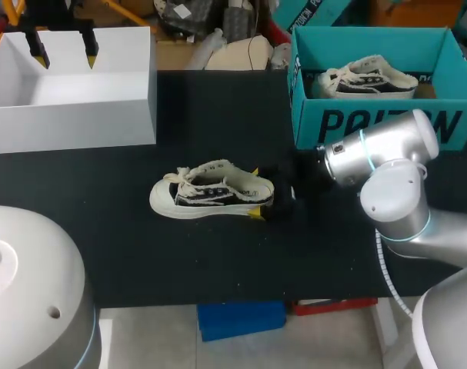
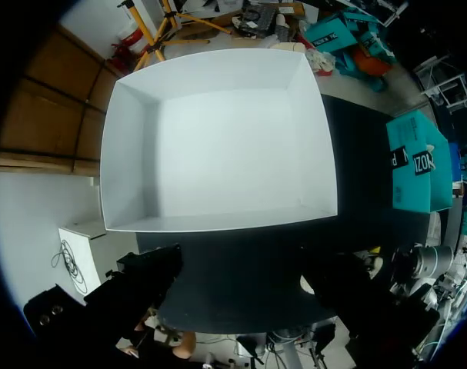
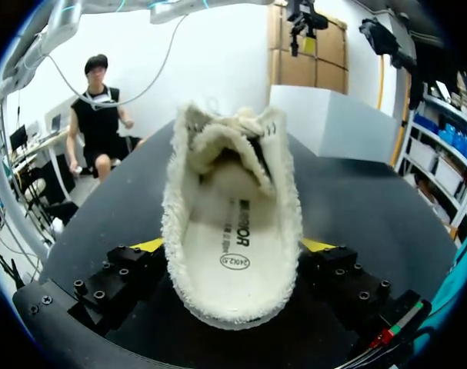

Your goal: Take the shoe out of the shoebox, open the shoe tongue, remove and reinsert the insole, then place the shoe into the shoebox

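- Head view showed the shoe (image 1: 210, 196) lying upright on its sole on the black tabletop (image 1: 179, 261), near the middle and outside the teal shoebox (image 1: 371, 127).
- The shoe's long axis ran across the tabletop, with the toe toward the robot's left and the heel toward the right.
- The right hand (image 1: 255, 193) sat at the heel end, one yellow tip on each side of the heel. Both fingers appeared to press the sides, pinching the shoe.
- Right wrist view looked straight along the shoe from heel to toe. The insole (image 3: 229, 246) was seated inside, and the tongue (image 3: 218, 146) was pushed up toward the toe, clear of the opening.
- The left hand (image 1: 64, 52) hung over the white box (image 1: 71, 123), fingers spread and empty, well apart from the shoe.
- Judgement: the right arm was far the nearer. The left hand would need to cross to the toe side to reach the tongue.
- A second shoe (image 1: 368, 79) lay inside the teal shoebox.
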Motion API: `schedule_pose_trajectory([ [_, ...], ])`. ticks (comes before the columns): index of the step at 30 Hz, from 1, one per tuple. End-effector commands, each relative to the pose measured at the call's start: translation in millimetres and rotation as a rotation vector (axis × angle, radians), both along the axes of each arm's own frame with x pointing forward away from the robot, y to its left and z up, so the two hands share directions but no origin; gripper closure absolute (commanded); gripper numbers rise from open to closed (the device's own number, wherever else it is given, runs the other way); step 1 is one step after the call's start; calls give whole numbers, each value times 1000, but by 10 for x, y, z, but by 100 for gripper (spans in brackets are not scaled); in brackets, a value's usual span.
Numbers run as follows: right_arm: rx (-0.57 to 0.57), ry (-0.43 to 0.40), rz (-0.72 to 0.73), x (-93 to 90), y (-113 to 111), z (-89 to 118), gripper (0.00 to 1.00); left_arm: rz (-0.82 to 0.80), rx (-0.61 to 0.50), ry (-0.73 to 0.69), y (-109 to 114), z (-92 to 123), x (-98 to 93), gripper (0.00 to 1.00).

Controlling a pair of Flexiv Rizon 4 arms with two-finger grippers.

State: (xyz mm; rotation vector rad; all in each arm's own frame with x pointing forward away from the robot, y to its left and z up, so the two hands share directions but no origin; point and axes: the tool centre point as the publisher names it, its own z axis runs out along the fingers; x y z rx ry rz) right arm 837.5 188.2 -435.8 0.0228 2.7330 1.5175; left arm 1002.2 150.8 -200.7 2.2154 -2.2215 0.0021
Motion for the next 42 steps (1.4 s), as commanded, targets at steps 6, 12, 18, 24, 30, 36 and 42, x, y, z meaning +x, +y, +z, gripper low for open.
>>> schedule_pose_trajectory([
  [6,33,-1,-2,40,53,-83,100,2,2,1,-6,6,-6,0],
  [12,33,-1,-2,40,53,-83,100,2,2,1,-6,6,-6,0],
  [18,33,-1,-2,40,53,-83,100,-164,-56,-7,-140,132,-166,0],
  [24,33,-1,-2,40,53,-83,100,-673,-68,-32,-452,283,-554,0],
  [30,33,-1,-2,40,53,-83,100,-1106,59,-180,-866,286,-1000,0],
  [36,33,-1,-2,40,53,-83,100,-1481,58,-236,-1219,219,-1459,0],
  [42,33,-1,-2,40,53,-83,100,-1534,50,-244,-1311,195,-1555,0],
])
